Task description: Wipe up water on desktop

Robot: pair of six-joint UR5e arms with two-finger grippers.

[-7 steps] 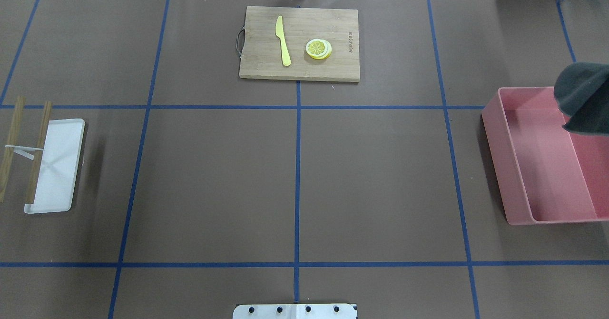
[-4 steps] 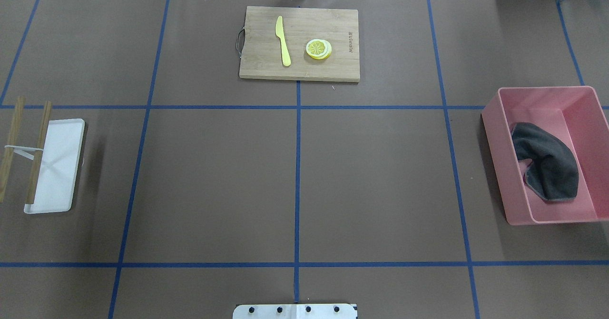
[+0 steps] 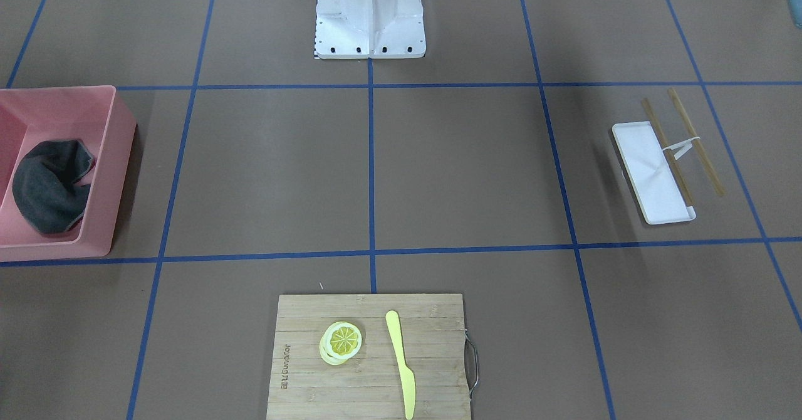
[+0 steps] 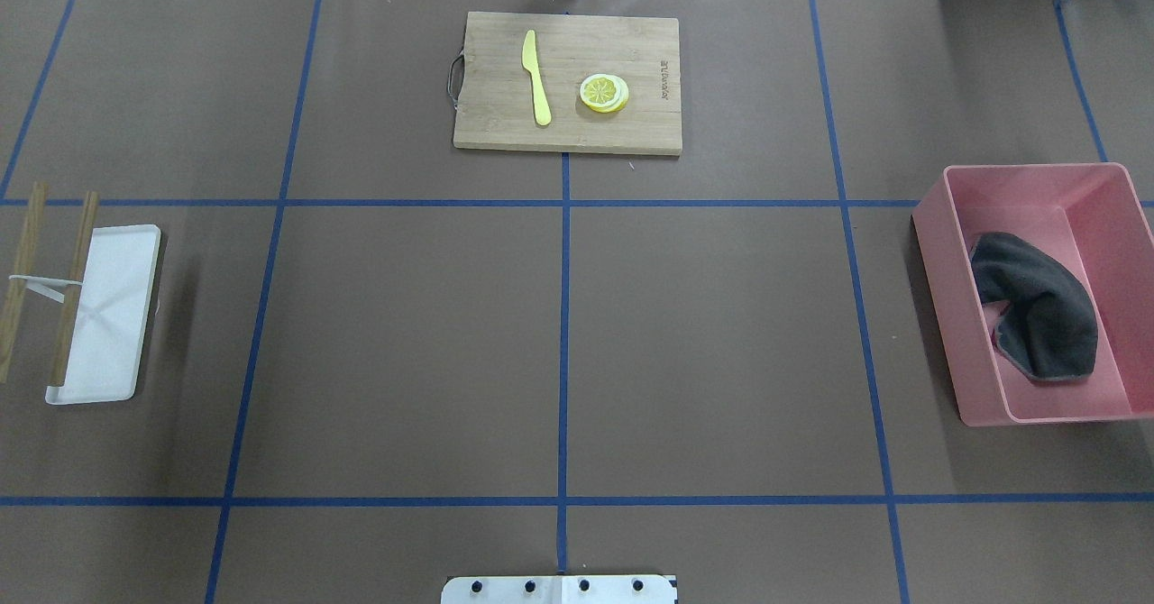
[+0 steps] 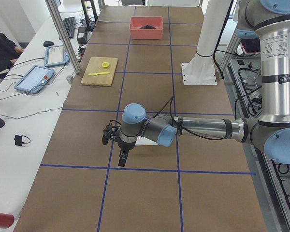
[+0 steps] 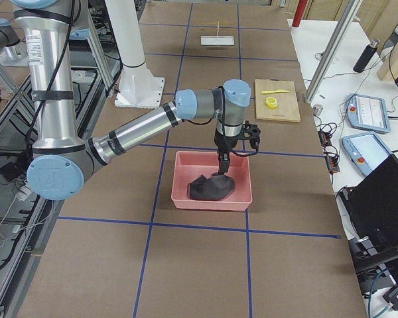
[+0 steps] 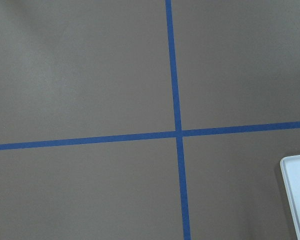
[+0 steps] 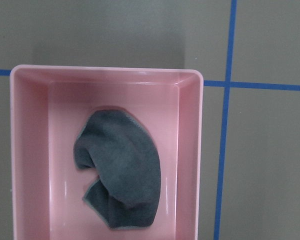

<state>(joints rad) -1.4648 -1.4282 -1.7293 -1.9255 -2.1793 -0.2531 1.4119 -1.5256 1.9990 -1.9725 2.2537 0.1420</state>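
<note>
The desktop (image 4: pixel 406 343) is a matte brown surface crossed by blue tape lines; I see no water on it. A dark grey cloth (image 4: pixel 1037 311) lies crumpled inside a pink bin (image 4: pixel 938 252) at the right; it also shows in the right wrist view (image 8: pixel 120 175). My right gripper (image 6: pixel 223 162) hangs just above the cloth over the bin; it is open. My left gripper (image 5: pixel 122 159) hovers over the desktop near a white tray; it is open too.
A wooden cutting board (image 4: pixel 568 81) at the far middle carries a yellow knife (image 4: pixel 536 77) and lemon slices (image 4: pixel 603 93). A white tray (image 4: pixel 104 315) with two wooden chopsticks (image 4: pixel 72 288) lies at the left. The robot base (image 3: pixel 369 19) stands at the near edge.
The grey cloth, which hung high over the bin's right edge a second ago, has dropped into the pink bin and lies still there.
</note>
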